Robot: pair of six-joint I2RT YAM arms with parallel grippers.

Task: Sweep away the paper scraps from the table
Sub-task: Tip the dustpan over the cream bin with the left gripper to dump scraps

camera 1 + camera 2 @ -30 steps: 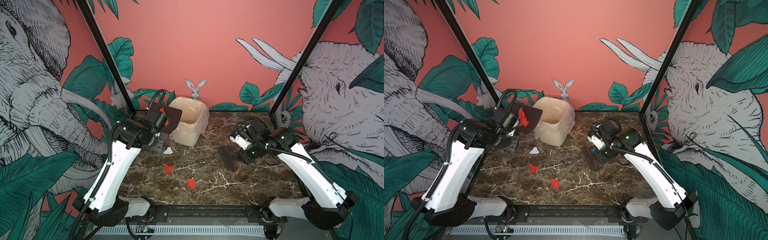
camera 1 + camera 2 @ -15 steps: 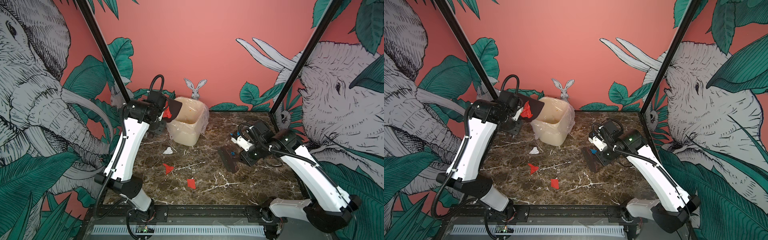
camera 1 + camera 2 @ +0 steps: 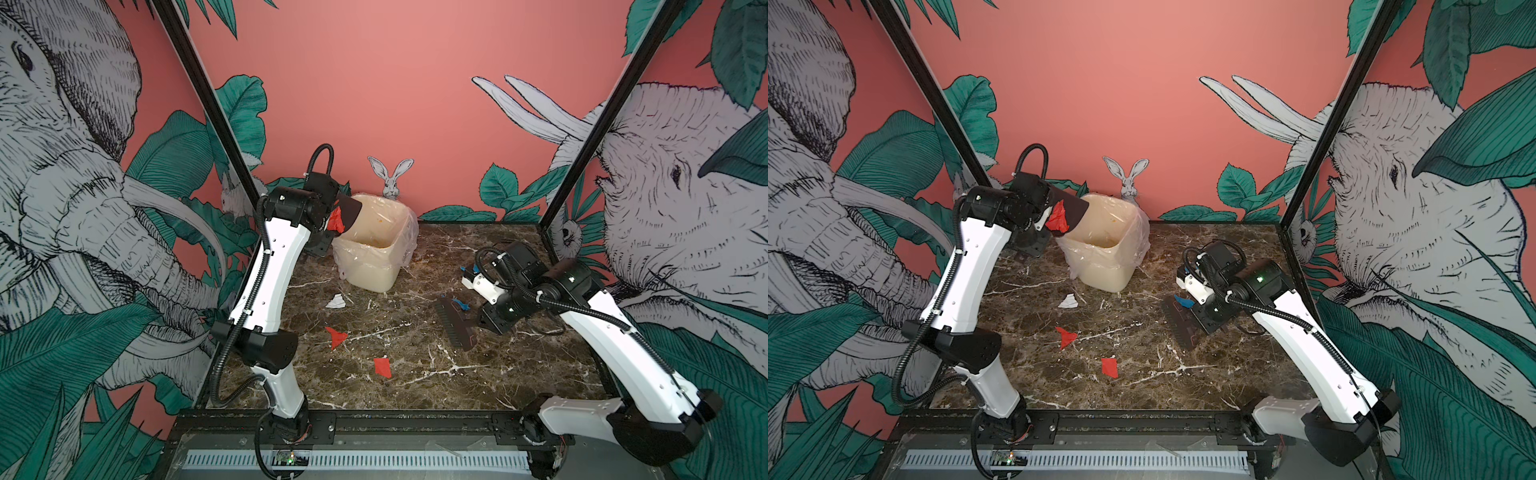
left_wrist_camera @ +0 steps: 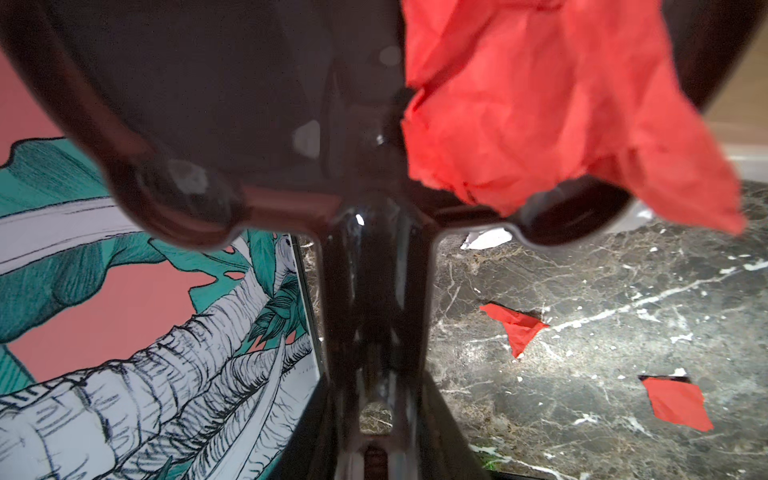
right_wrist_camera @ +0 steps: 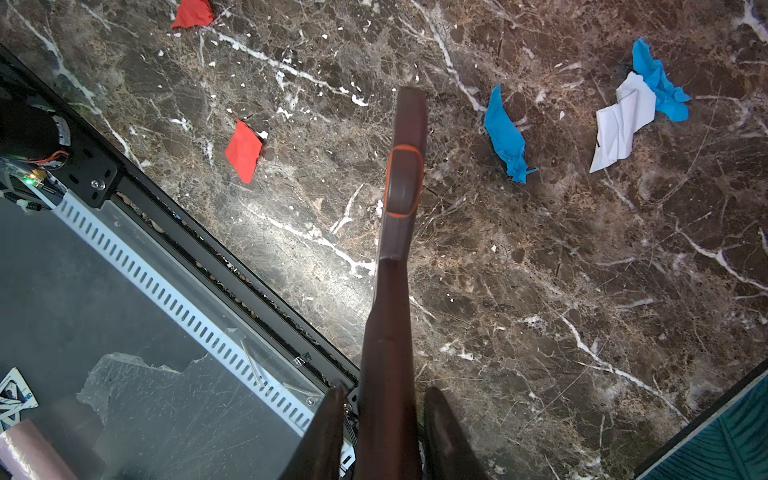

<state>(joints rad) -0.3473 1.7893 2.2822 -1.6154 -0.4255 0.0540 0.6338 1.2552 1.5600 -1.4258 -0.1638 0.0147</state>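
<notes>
**Dustpan tipped at the bin, brush resting on the marble**

The left gripper (image 4: 376, 440) is clenched on the handle of a dark dustpan (image 3: 351, 208). The pan stands raised off the table (image 3: 519, 374), and its far edge reaches over the rim of the cream bin (image 3: 370, 274), which is lined with clear plastic. A crumpled red scrap (image 4: 540, 104) drapes over the pan's rear wall, close beside the handle. Lower down and toward the front frame from this gripper, three more of the paper scraps lie apart on the marble: a white one (image 3: 336, 301) nearest the bin, a red one (image 3: 336, 336) past it, and another red one (image 3: 382, 368) farther forward.

The right gripper (image 5: 384, 436) grips the handle of a dark brush (image 5: 405, 187), with a finger on each side. The brush head (image 3: 455, 324) lies low on the table, out ahead of the gripper. In the right wrist view a blue scrap (image 5: 505, 133) lies just beside the brush. Farther off on the same side, a white scrap (image 5: 621, 120) touches a second blue scrap (image 5: 658, 83).
</notes>
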